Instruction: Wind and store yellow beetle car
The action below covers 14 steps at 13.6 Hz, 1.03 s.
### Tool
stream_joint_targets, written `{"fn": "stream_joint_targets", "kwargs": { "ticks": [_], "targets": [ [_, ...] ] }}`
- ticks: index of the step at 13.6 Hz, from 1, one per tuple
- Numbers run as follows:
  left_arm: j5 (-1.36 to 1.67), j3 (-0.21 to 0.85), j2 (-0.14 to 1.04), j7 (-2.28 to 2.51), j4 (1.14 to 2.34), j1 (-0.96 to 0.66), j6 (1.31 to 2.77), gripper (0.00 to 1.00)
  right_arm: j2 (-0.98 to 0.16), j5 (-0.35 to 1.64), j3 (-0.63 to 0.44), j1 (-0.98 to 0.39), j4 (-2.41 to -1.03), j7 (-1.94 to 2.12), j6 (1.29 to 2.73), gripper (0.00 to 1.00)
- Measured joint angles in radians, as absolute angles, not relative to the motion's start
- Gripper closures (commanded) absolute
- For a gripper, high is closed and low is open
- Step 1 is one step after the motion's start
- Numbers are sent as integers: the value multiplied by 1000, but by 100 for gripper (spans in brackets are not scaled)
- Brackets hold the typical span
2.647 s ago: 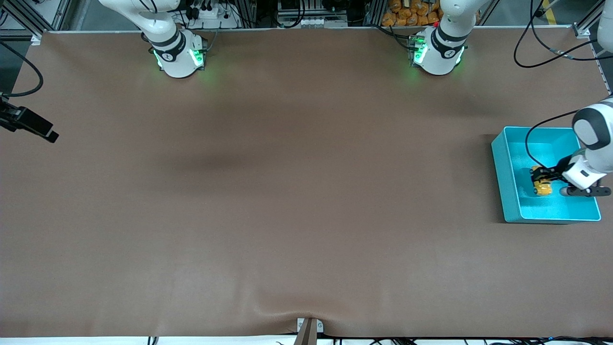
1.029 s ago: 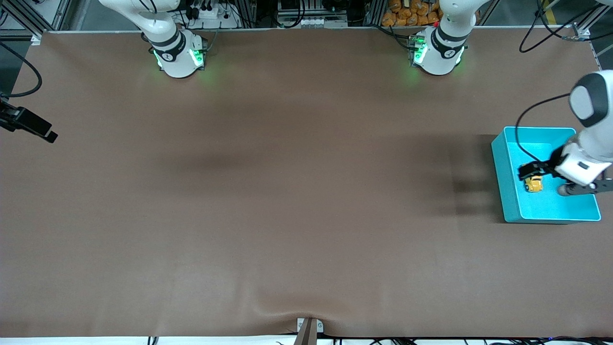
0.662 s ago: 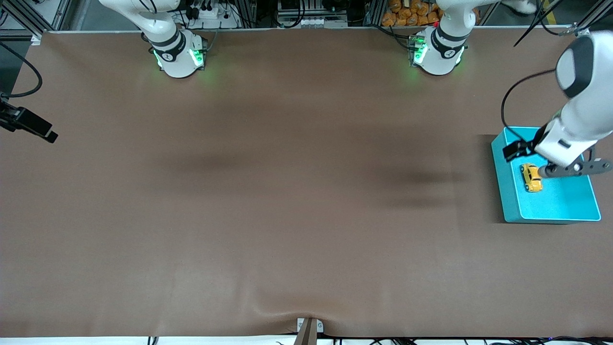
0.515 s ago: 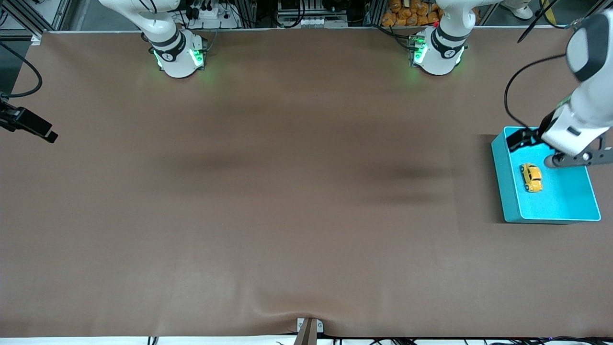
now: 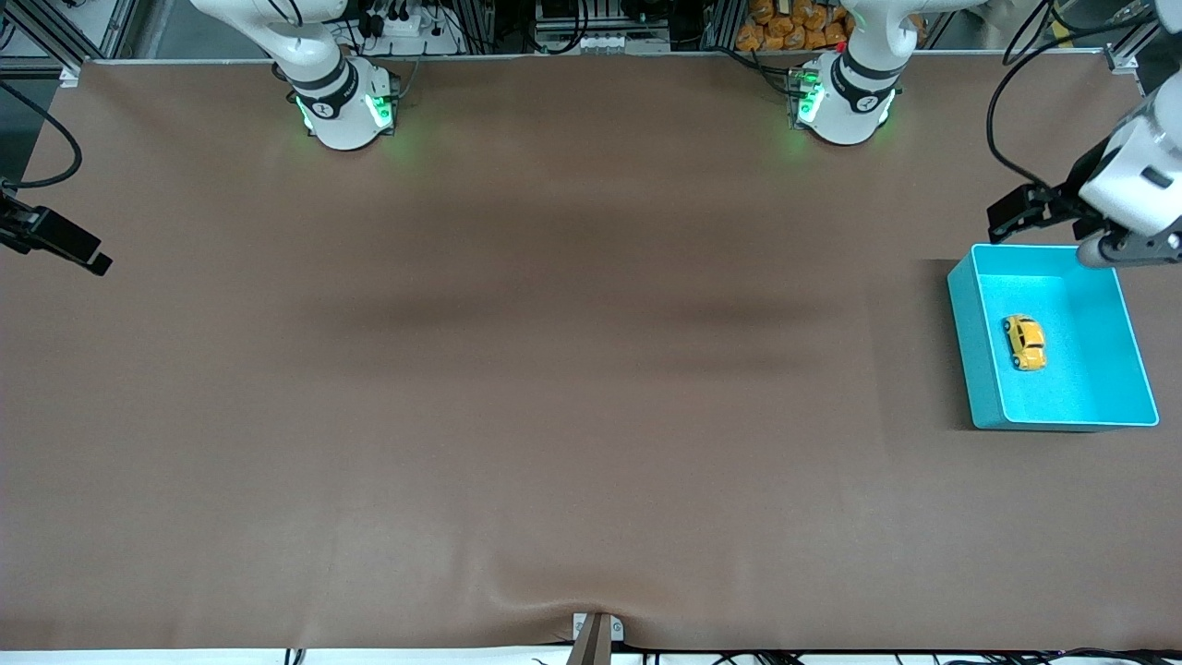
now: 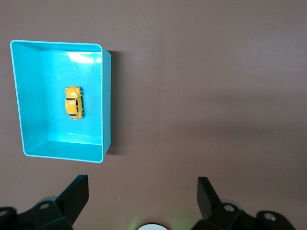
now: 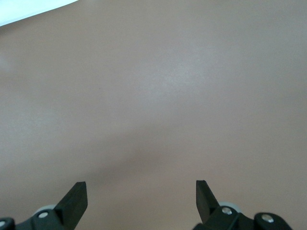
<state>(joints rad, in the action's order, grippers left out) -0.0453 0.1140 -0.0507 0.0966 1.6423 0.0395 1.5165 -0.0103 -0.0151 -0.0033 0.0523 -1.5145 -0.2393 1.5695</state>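
The yellow beetle car [image 5: 1025, 342] lies on its wheels on the floor of the teal bin [image 5: 960, 332], with nothing touching it. The left wrist view shows the car [image 6: 74, 102] inside the bin [image 6: 106, 100] from above. My left gripper [image 5: 1011, 214] hangs open and empty in the air, over the table just off the bin's rim on the side toward the robots' bases. In its own view the left gripper [image 6: 142, 186] has only bare table between its fingers. My right gripper [image 7: 141, 191] is open and empty over bare table; that arm waits.
The bin stands at the left arm's end of the brown table. A black part with a cable [image 5: 55, 245] juts in over the table edge at the right arm's end. The cloth puckers [image 5: 554, 600] near the front edge.
The left gripper has lifted out of the bin and drawn away toward the robots' bases. The car stays in the bin, lying free. The right arm has not moved.
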Motion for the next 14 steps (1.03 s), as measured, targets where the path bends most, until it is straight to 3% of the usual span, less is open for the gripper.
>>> {"fn": "stream_joint_targets", "kwargs": {
  "ticks": [5,14],
  "targets": [
    [-41,100,-66,49,1613,17,1437,0,-11,-15,-3,52,-1514,-239,1569,0],
    [-41,99,-70,36,1597,15,1431,0,-11,-15,-3,52,-1514,-239,1569,0]
  ]
}}
